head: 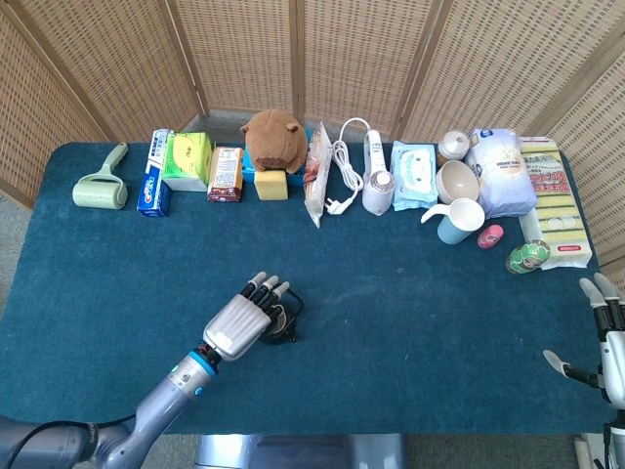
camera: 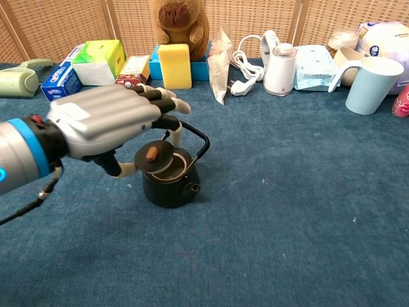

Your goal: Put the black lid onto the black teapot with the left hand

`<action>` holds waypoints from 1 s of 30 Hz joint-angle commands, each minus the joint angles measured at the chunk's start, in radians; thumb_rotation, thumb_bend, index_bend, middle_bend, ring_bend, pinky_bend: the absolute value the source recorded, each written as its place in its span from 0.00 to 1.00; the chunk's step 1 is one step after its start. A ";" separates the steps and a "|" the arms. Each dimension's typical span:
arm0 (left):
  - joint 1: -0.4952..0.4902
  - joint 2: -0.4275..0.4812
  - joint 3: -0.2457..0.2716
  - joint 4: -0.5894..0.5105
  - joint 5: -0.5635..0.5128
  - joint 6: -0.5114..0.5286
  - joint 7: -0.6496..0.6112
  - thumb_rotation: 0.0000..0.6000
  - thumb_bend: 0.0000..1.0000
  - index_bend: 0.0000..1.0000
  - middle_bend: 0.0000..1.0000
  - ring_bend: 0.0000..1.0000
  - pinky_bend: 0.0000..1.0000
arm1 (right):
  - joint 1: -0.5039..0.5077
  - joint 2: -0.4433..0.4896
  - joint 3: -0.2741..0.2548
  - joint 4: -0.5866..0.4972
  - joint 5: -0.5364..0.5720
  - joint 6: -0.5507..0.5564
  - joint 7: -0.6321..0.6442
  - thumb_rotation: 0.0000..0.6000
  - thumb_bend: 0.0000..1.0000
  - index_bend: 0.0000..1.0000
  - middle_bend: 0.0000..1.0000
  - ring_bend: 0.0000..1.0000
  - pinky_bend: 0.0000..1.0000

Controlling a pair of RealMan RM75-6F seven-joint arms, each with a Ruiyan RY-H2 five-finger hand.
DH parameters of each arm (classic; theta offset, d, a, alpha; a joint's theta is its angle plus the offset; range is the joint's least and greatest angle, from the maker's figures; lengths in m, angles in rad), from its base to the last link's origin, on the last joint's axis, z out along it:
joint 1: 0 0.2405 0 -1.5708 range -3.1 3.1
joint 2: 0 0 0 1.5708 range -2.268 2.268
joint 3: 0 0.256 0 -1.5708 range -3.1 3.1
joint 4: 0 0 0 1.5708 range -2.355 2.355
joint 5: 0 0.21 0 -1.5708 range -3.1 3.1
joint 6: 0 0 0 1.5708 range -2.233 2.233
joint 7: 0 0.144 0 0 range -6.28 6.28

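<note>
— Where was the black lid (camera: pixel 154 157)?

— Pinched in the left hand (camera: pixel 105 125), thumb under one edge and a finger at the other, its brown knob facing up. It hung over the mouth of the black teapot (camera: pixel 170 181), tilted and shifted toward the pot's left rim, not seated.

— And the teapot?

— Upright on the blue surface (camera: pixel 287 211), handle raised behind the lid. From the head view the left hand (head: pixel 243 320) covered most of it.

— The right hand (head: pixel 604 339)?

— At the surface's far right edge, holding nothing, fingers spread apart.

— Anything behind?

— A plush toy (camera: pixel 179 21), a yellow sponge (camera: pixel 174 65) and a pale blue mug (camera: pixel 373 83) stood well apart from the pot.
</note>
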 commanded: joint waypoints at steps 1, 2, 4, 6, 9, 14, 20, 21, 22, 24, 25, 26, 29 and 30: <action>-0.013 -0.020 -0.012 0.017 -0.020 -0.004 0.038 1.00 0.28 0.36 0.08 0.00 0.07 | 0.000 0.001 0.000 0.001 0.001 -0.001 0.003 1.00 0.13 0.00 0.00 0.00 0.00; -0.016 -0.024 -0.014 0.021 -0.025 -0.004 0.050 1.00 0.28 0.36 0.08 0.00 0.07 | 0.000 0.001 0.001 0.000 0.002 -0.001 0.004 1.00 0.13 0.00 0.00 0.00 0.00; -0.021 -0.032 -0.023 0.025 -0.046 -0.005 0.066 1.00 0.28 0.36 0.08 0.00 0.07 | 0.000 0.002 0.002 0.000 0.003 0.000 0.006 1.00 0.13 0.00 0.00 0.00 0.00; -0.027 -0.035 -0.027 0.026 -0.064 -0.008 0.080 1.00 0.28 0.36 0.08 0.00 0.07 | 0.000 0.004 0.002 -0.001 0.003 -0.001 0.008 1.00 0.13 0.00 0.00 0.00 0.00; -0.032 -0.040 -0.032 0.030 -0.086 -0.006 0.096 1.00 0.28 0.36 0.08 0.00 0.07 | 0.000 0.004 0.001 0.000 0.002 -0.002 0.009 1.00 0.13 0.00 0.00 0.00 0.00; -0.043 -0.051 -0.036 0.031 -0.107 -0.012 0.104 1.00 0.28 0.36 0.08 0.00 0.07 | 0.000 0.003 0.000 -0.001 0.000 -0.002 0.006 1.00 0.13 0.00 0.00 0.00 0.00; -0.057 -0.068 -0.039 0.039 -0.125 -0.017 0.115 1.00 0.28 0.36 0.08 0.00 0.07 | 0.000 0.003 0.001 0.000 0.002 -0.001 0.007 1.00 0.13 0.00 0.00 0.00 0.00; -0.059 -0.071 -0.039 0.039 -0.130 -0.015 0.118 1.00 0.28 0.36 0.08 0.00 0.07 | 0.000 0.004 0.001 0.000 0.002 -0.001 0.009 1.00 0.13 0.00 0.00 0.00 0.00; -0.060 -0.074 -0.039 0.039 -0.134 -0.014 0.121 1.00 0.28 0.36 0.08 0.00 0.07 | 0.000 0.004 0.002 0.001 0.003 -0.002 0.011 1.00 0.13 0.00 0.00 0.00 0.00; -0.062 -0.076 -0.039 0.039 -0.141 -0.010 0.128 1.00 0.28 0.36 0.07 0.00 0.07 | 0.000 0.005 0.003 0.001 0.004 -0.002 0.013 1.00 0.13 0.00 0.00 0.00 0.00; -0.063 -0.076 -0.039 0.037 -0.150 -0.008 0.136 1.00 0.28 0.36 0.06 0.00 0.07 | 0.000 0.006 0.003 0.000 0.005 -0.002 0.014 1.00 0.13 0.00 0.00 0.00 0.00; -0.065 -0.076 -0.041 0.033 -0.160 -0.007 0.140 1.00 0.28 0.36 0.05 0.00 0.07 | 0.000 0.007 0.002 -0.001 0.004 -0.002 0.016 1.00 0.13 0.00 0.00 0.00 0.00; -0.071 -0.073 -0.044 0.023 -0.178 -0.009 0.143 1.00 0.27 0.35 0.01 0.00 0.07 | -0.001 0.008 0.003 -0.001 0.004 0.000 0.016 1.00 0.13 0.00 0.00 0.00 0.00; -0.074 -0.072 -0.044 0.021 -0.184 -0.010 0.146 1.00 0.27 0.35 0.01 0.00 0.07 | -0.001 0.008 0.003 -0.001 0.005 -0.001 0.016 1.00 0.13 0.00 0.00 0.00 0.00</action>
